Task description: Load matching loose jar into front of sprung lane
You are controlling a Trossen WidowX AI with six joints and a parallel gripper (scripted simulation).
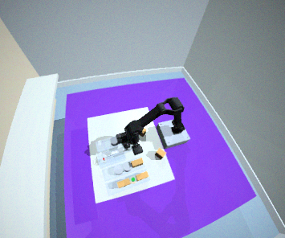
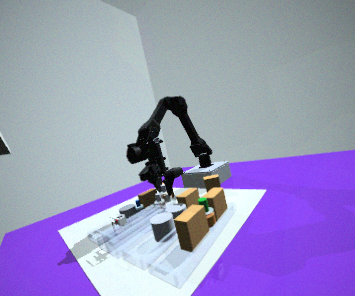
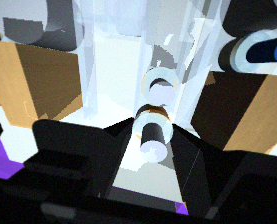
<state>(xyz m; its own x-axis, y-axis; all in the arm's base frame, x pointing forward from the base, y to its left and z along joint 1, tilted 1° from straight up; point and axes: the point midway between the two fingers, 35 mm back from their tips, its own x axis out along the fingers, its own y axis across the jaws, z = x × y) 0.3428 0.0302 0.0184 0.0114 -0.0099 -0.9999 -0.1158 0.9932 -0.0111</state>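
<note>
Claw (image 1: 125, 142) (image 2: 167, 194) (image 3: 151, 124) narrowed on pale-topped jar (image 3: 154, 150), seen upright between the fingers, over the near end of the clear lanes in the wrist view. 2nd pale-topped jar (image 3: 161, 92) just beyond it, farther along. Cannot tell whether the 2 touch, nor whether the held one meets the lane floor. 1 brown block (image 3: 54, 80) left, 1 dark-sided block (image 3: 239, 110) right. Green-topped jar (image 1: 133, 179) (image 2: 203, 204) between 2 blocks in top view. Purple tabletop (image 1: 209, 169) (image 2: 305, 225) (image 3: 6, 165) under white mat (image 1: 160, 173) (image 2: 250, 195).
</note>
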